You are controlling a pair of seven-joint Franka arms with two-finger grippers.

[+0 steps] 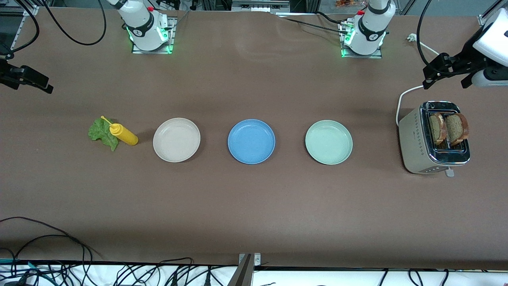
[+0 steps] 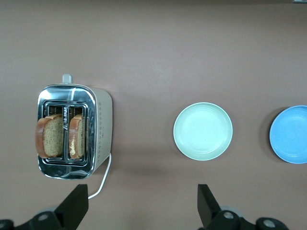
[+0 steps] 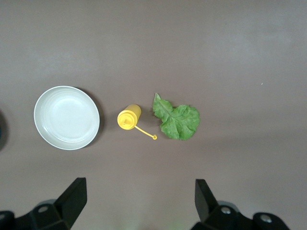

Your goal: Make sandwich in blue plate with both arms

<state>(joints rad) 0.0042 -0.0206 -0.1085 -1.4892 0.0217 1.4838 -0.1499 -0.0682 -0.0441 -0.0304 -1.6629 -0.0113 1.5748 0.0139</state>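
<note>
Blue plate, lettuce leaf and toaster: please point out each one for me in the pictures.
blue plate (image 1: 251, 141), front view, bare centre of the plate.
lettuce leaf (image 3: 178, 121), right wrist view, middle of the leaf.
toaster (image 2: 100, 129), left wrist view, its pale side wall.

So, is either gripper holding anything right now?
No. The left gripper hangs open over the toaster, the right gripper open above the lettuce leaf.
</note>
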